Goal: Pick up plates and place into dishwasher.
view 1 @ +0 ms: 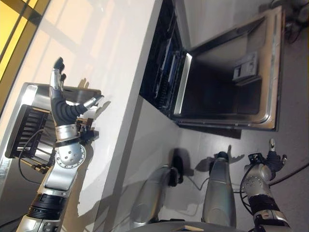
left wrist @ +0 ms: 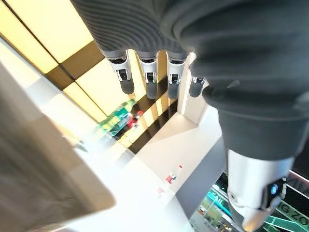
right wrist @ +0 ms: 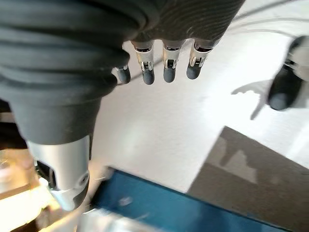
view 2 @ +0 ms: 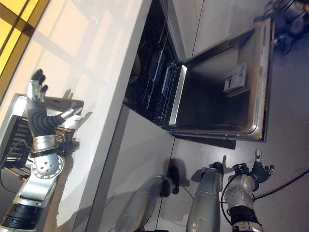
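Left hand, fingers straight and apart, empty, above the counter; dishwasher open, well apart.

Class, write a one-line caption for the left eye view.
Left hand raised open over the white counter, dishwasher door down, right hand low beside it.

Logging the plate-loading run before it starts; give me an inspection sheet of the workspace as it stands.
Surface: white countertop, bottles standing farther along.
Job's things: black-fronted dishwasher, door open, dark rack inside; plates, a round tan one in the rack.
Clutter: dark slatted dish rack in the steel sink.
Hands: left hand raised above the sink, fingers straight, holding nothing; right hand low above the grey floor, fingers relaxed, holding nothing.
Cables: black ones on the floor near the right hand and by the dish rack.
Surroundings: yellow panels beyond the counter.
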